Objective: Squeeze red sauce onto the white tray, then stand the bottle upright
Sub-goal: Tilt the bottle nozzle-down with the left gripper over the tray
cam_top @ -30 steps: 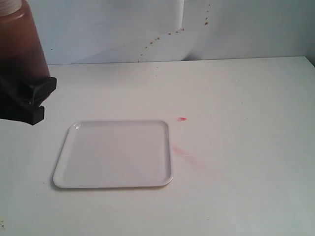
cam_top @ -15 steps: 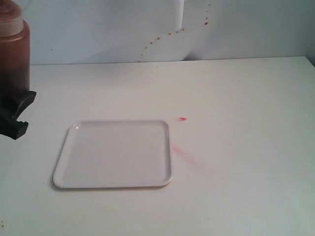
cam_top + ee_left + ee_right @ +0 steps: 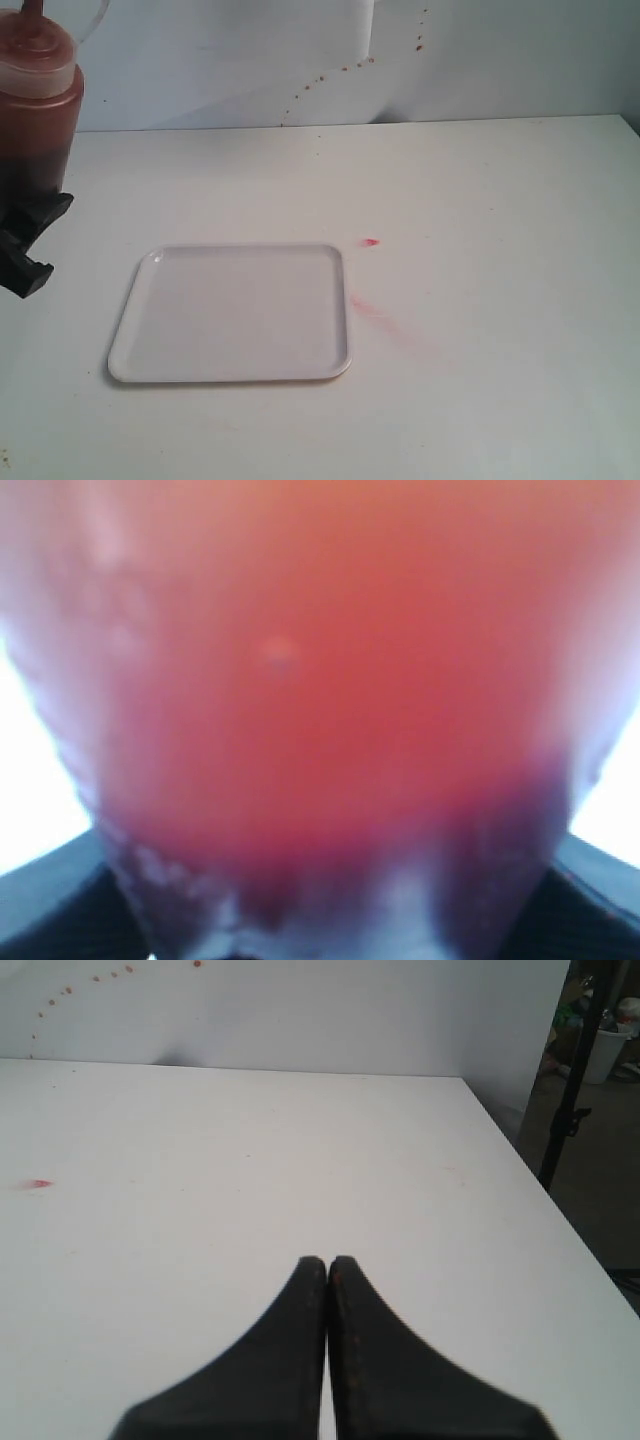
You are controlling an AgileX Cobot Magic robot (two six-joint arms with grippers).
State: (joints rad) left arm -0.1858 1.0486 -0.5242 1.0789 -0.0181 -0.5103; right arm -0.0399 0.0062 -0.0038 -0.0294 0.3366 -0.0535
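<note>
The bottle point(image 3: 38, 110), tinted dark red by its contents, is held upright at the far left of the exterior view, clamped low on its body by the left gripper point(image 3: 30, 240); a clear cap is seen at its top. In the left wrist view it is too blurred for any label to be read. The white tray point(image 3: 230, 310) is laid flat on the desk point(image 3: 480, 200), near the bottle's right. A small red spot point(image 3: 371, 242) and a pale pink smear point(image 3: 375, 312) are seen just beside the tray's right edge. The right gripper point(image 3: 327, 1265) is pressed together on nothing above the desk.
</note>
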